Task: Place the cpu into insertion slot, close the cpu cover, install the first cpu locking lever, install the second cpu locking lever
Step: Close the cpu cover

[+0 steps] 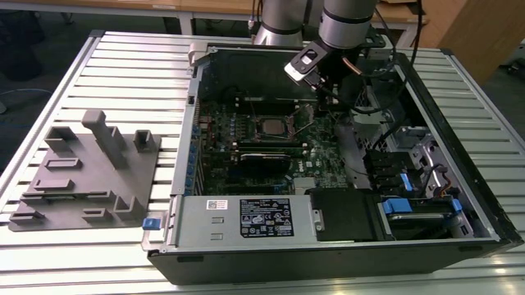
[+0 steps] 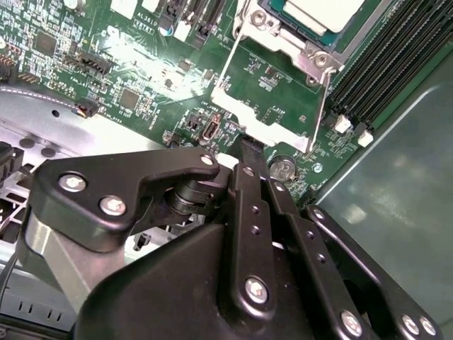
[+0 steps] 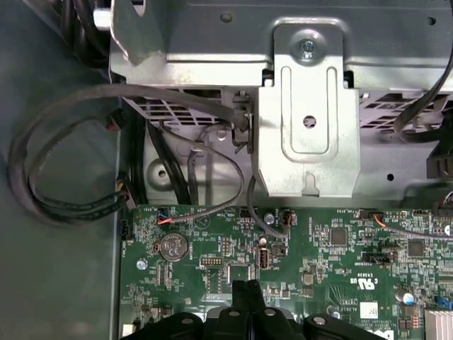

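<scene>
Your exterior view looks down at a moderate angle on the open computer case [image 1: 328, 246], with the arm [image 1: 345, 21] entering at 12 o'clock. Both wrist views sit close behind the gripper [image 2: 249, 145] [image 3: 248, 287], facing the green board [image 1: 221, 123] [image 2: 283, 92] [image 3: 333, 248]. The second wrist view shares the cpu [image 2: 325, 13] [image 1: 271, 127] with the exterior view. The first wrist view faces a metal bracket [image 3: 304, 106].

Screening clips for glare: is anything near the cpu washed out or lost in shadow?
In the second wrist view, white glare streaks the circuit board, and the cpu looks bright yet distinct; in the exterior view, the table slats glare while the inside of the computer case sits darker; the first wrist view has no glare.
</scene>
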Controlling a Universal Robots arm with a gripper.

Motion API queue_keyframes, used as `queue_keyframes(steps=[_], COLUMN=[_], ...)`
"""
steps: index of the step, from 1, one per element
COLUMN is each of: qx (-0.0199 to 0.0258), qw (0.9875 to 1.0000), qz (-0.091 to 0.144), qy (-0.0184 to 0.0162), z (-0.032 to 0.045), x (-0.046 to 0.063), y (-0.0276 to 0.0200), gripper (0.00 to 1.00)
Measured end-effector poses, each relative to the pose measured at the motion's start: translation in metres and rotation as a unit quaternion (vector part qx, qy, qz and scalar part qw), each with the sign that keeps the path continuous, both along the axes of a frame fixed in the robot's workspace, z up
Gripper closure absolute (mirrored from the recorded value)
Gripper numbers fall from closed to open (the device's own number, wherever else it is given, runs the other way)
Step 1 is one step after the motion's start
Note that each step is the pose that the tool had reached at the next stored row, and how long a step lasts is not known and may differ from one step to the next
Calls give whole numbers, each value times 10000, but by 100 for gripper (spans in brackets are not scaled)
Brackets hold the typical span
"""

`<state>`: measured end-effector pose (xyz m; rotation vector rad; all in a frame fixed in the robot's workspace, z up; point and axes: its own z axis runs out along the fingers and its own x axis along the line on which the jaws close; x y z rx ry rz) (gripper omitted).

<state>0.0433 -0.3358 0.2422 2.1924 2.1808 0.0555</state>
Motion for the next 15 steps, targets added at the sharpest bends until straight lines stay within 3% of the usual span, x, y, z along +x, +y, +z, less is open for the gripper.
queue_keyframes(steps=[10,15], qx=[0,0], qw=[10000,10000], qz=[0,0], qy=[-50,-53], z=[-1,-1], x=[-152,-164], y=[0,0], gripper=[89,89])
